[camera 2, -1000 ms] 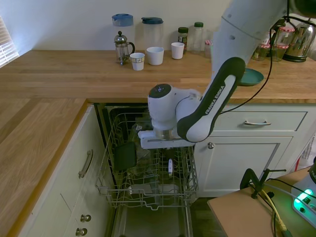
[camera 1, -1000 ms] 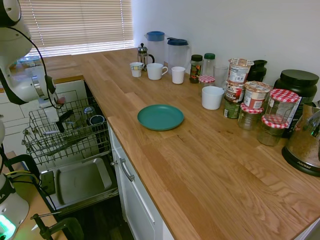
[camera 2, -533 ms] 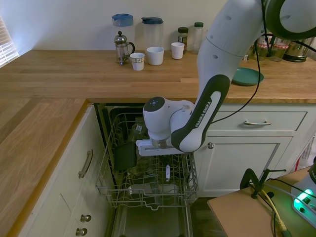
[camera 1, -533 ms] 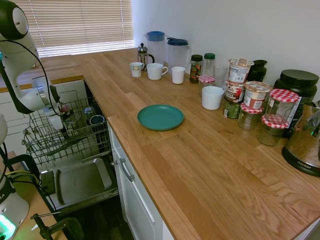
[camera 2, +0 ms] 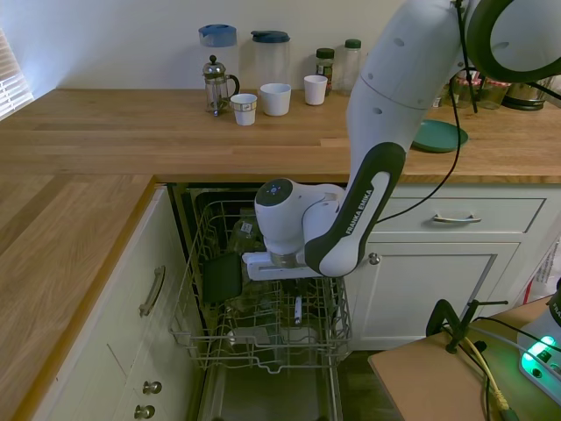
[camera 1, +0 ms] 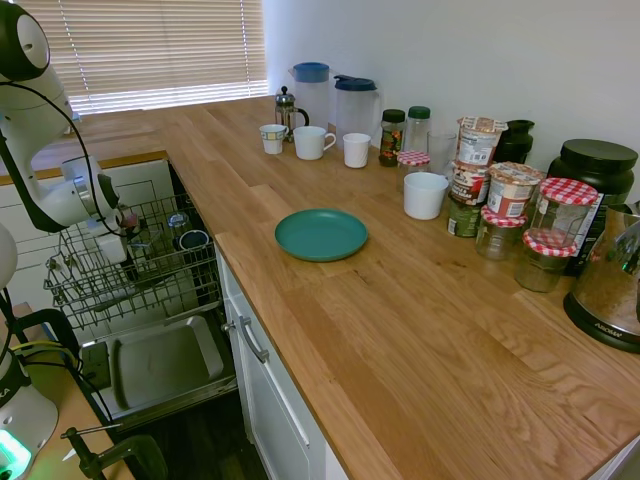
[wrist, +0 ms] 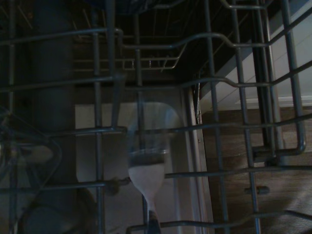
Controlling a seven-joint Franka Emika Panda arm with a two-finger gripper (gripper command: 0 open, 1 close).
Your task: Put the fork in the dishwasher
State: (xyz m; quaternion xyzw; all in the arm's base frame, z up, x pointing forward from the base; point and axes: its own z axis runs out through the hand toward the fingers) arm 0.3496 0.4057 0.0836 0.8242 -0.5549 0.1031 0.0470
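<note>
Over the past second the white Franka arm has sunk lower and shifted slightly towards the dark back of the machine, carrying the two-finger gripper [camera 2: 297,294] deeper into the pulled-out grey wire rack [camera 2: 200,303] of the under-counter dishwasher [camera 1: 160,365]. The small slim fork with a dark handle and silver tines [camera 2: 298,310] has dropped with it. The fork hangs upright directly beneath the hand, tines pointing down, among the rack's wires on the side nearest the white cabinet drawers [camera 2: 456,216]. The fingers are drawn in narrow on the upper end of the handle, though the arm's bulky wrist hides most of them in the second exterior view.

In the dim wrist view the fork's dark handle [wrist: 146,183] runs out from the lower edge, and its blurred tines cross one of the horizontal wires. The grey metal inner door panel [wrist: 170,146] lies below.

The first exterior view shows the rack extended over the lowered door, with a dark round cup [camera 1: 193,239] sitting in it near the counter side. On the wooden worktop [camera 1: 400,330] a round teal plate [camera 1: 321,234] lies bare, well apart from the dishwasher. Behind it, along the wall, stand white mugs [camera 1: 313,142], a glass French press [camera 1: 287,109], two blue-lidded jugs [camera 1: 356,104] and a cluster of jars with red checked lids [camera 1: 562,210].
</note>
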